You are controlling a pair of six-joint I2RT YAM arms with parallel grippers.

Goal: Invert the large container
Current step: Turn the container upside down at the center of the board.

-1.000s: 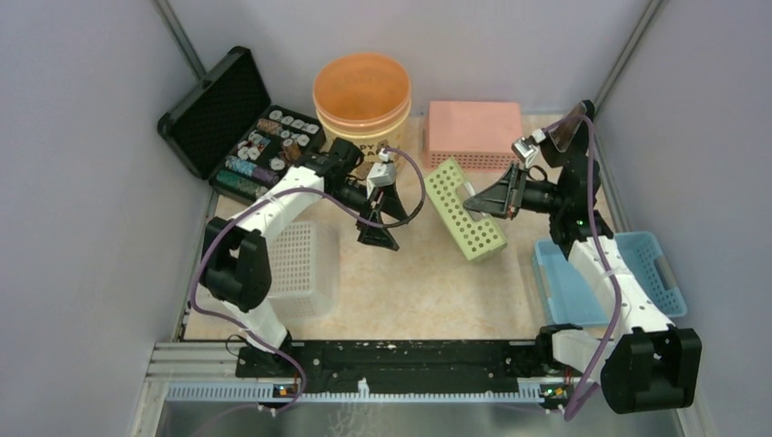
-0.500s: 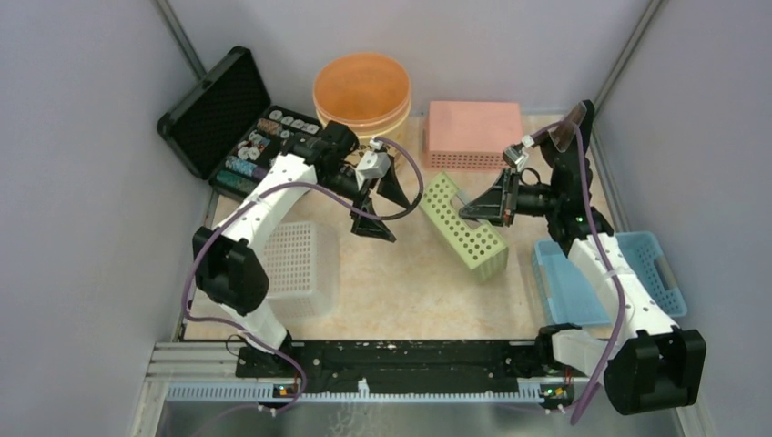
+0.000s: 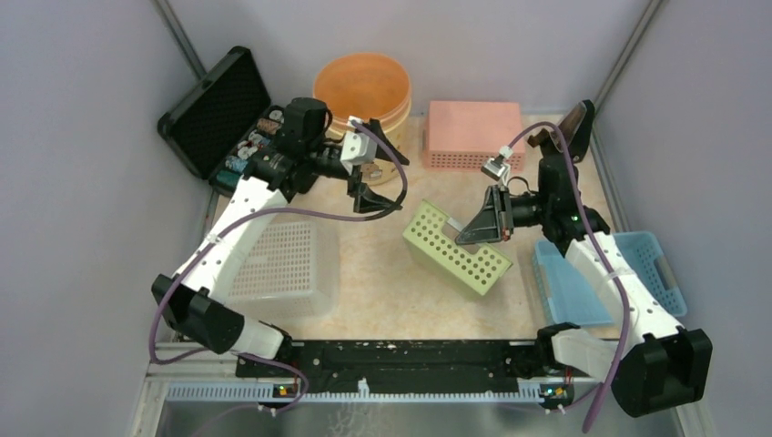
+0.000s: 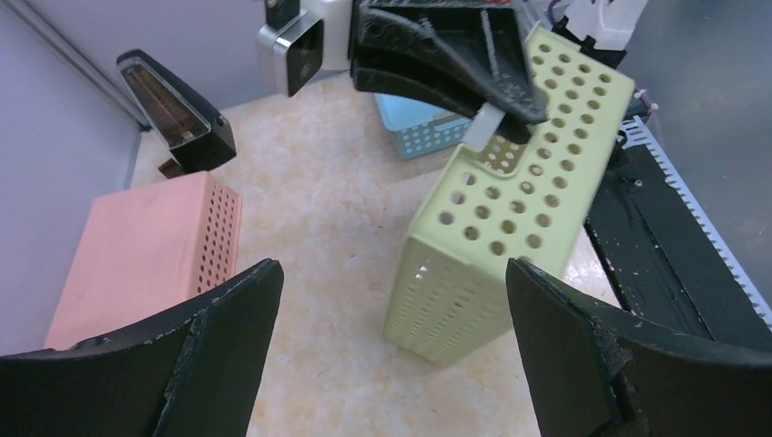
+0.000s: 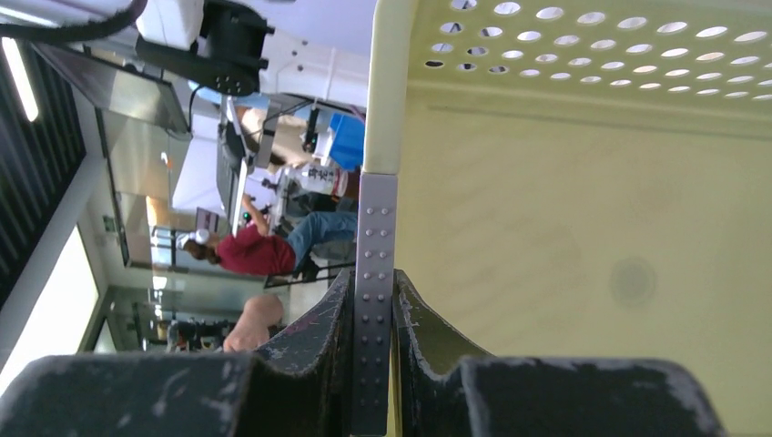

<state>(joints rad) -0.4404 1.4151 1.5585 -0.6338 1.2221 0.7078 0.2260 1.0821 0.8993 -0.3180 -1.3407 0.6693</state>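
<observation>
The large container (image 3: 452, 251), a pale green perforated basket, is held tilted over the middle of the table, its holed face up and its low end clear of the tabletop (image 4: 473, 300). My right gripper (image 3: 462, 235) is shut on the container's upper wall; in the right wrist view (image 5: 375, 282) the jaws pinch that wall and the green inside (image 5: 583, 228) fills the right. My left gripper (image 3: 386, 180) hangs open behind and to the left, near the orange bucket, apart from the container. In the left wrist view (image 4: 391, 273) nothing sits between its fingers.
An orange bucket (image 3: 361, 86) and an upturned pink basket (image 3: 473, 127) stand at the back. An open black case (image 3: 218, 109) of small items is at the back left. A white basket (image 3: 282, 264) sits front left, a blue basket (image 3: 642, 264) front right.
My right gripper has swung the green container toward the front. My left arm has drawn back toward the orange bucket, still open.
</observation>
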